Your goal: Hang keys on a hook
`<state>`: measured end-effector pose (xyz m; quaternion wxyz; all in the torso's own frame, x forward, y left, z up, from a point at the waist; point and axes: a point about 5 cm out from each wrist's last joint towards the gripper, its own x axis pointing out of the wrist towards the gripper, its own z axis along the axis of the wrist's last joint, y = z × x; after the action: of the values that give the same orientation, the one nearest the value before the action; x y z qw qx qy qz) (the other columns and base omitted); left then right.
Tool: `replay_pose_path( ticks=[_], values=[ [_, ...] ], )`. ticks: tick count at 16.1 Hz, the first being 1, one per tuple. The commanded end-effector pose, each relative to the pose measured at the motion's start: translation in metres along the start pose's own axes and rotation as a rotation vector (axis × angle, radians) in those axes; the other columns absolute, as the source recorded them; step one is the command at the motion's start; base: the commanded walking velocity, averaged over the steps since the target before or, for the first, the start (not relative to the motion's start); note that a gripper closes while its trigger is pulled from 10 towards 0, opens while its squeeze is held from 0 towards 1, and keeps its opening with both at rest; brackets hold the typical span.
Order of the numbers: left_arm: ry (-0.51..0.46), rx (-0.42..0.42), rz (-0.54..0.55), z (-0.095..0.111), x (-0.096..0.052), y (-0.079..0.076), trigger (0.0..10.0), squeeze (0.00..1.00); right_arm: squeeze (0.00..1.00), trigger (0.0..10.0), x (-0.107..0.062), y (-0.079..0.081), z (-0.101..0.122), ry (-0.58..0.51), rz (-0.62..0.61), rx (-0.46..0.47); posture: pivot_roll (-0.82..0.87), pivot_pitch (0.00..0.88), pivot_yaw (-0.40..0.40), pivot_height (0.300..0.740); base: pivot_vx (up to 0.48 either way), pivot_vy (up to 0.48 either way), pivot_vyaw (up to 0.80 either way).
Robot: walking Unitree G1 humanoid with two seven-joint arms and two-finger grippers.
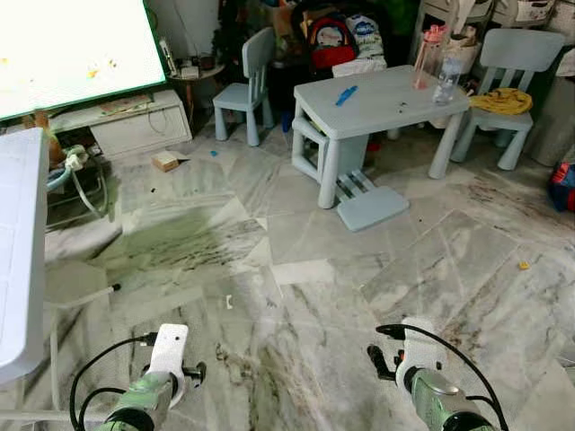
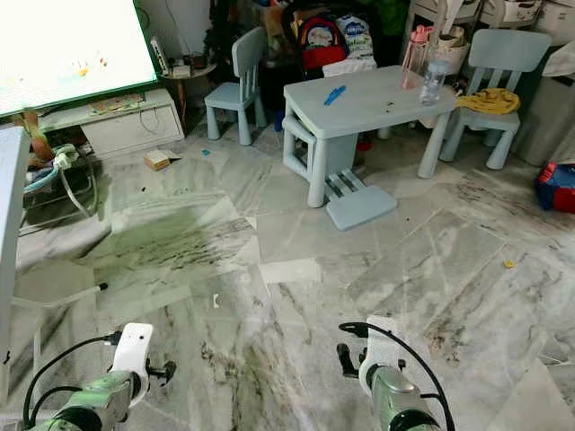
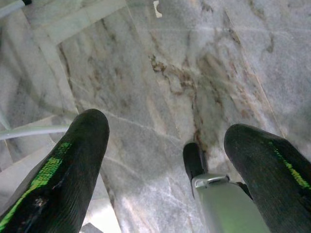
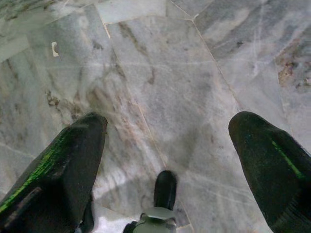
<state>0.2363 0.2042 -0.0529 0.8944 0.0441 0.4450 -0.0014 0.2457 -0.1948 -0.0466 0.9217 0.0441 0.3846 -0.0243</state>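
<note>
Both my arms hang low over the grey-veined marble floor of a cluttered playroom. The left tool is spread wide, its two black fingers far apart with bare floor between them, gripping nothing; the right tool is spread just as wide, and it too holds nothing. Ahead stands a pale blue children's tabletop carrying a blue object and two bottles, with small matching chairs on either side and a tipped-over one at its foot. A lit screen glows at the robot's left above a low white cabinet. I cannot make out any keys or hook; a small white scrap on the floor may be debris.
</note>
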Motion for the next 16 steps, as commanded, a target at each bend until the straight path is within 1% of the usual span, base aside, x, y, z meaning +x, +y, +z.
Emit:
replay_pose_path(
  ticks=[1, 2, 3, 4, 6, 7, 13, 15, 16],
  values=[
    [0.013, 0.027, 0.001, -0.005, 0.000, -0.002, 10.0, 0.00, 0.00, 10.0, -0.001, -0.003, -0.006, 0.019, -0.012, -0.010, -0.06, 0.012, 0.049, 0.740, 0.000, 0.000, 0.00],
    [0.019, 0.028, -0.003, -0.007, 0.000, -0.006, 10.0, 0.00, 0.00, 10.0, -0.002, -0.005, -0.008, 0.024, -0.022, -0.029, -0.07, 0.014, 0.051, 0.740, 0.000, 0.000, 0.00],
    [0.024, 0.029, -0.009, -0.008, 0.001, -0.011, 10.0, 0.00, 0.00, 10.0, -0.003, -0.008, -0.009, 0.026, -0.036, -0.024, -0.07, 0.017, 0.053, 0.740, 0.000, 0.000, 0.00],
    [0.031, 0.037, -0.016, -0.009, 0.001, -0.019, 10.0, 0.00, 0.00, 10.0, -0.003, -0.011, -0.011, 0.029, -0.050, -0.005, -0.07, 0.020, 0.054, 0.740, 0.000, 0.000, 0.00],
    [0.030, 0.035, -0.022, -0.009, 0.002, -0.024, 10.0, 0.00, 0.00, 10.0, -0.003, -0.011, -0.011, 0.028, -0.053, -0.006, -0.07, 0.022, 0.055, 0.740, 0.000, 0.000, 0.00],
    [0.030, 0.038, -0.027, -0.008, 0.002, -0.029, 10.0, 0.00, 0.00, 10.0, -0.003, -0.008, -0.009, 0.021, -0.049, -0.011, -0.07, 0.025, 0.056, 0.740, 0.000, 0.000, 0.00],
    [0.038, 0.028, -0.025, -0.010, 0.002, -0.026, 10.0, 0.00, 0.00, 10.0, -0.003, -0.009, -0.011, 0.036, -0.042, -0.037, -0.07, 0.026, 0.056, 0.740, 0.000, 0.000, 0.00],
    [0.040, 0.025, -0.021, -0.010, 0.002, -0.026, 10.0, 0.00, 0.00, 10.0, -0.003, -0.009, -0.011, 0.038, -0.038, -0.055, -0.07, 0.026, 0.057, 0.740, 0.000, 0.000, -0.69],
    [0.041, 0.027, -0.018, -0.010, 0.002, -0.025, 10.0, 0.00, 0.00, 10.0, -0.003, -0.009, -0.011, 0.039, -0.038, -0.049, -0.07, 0.026, 0.057, 0.740, 0.000, 0.000, -0.79]
  ],
)
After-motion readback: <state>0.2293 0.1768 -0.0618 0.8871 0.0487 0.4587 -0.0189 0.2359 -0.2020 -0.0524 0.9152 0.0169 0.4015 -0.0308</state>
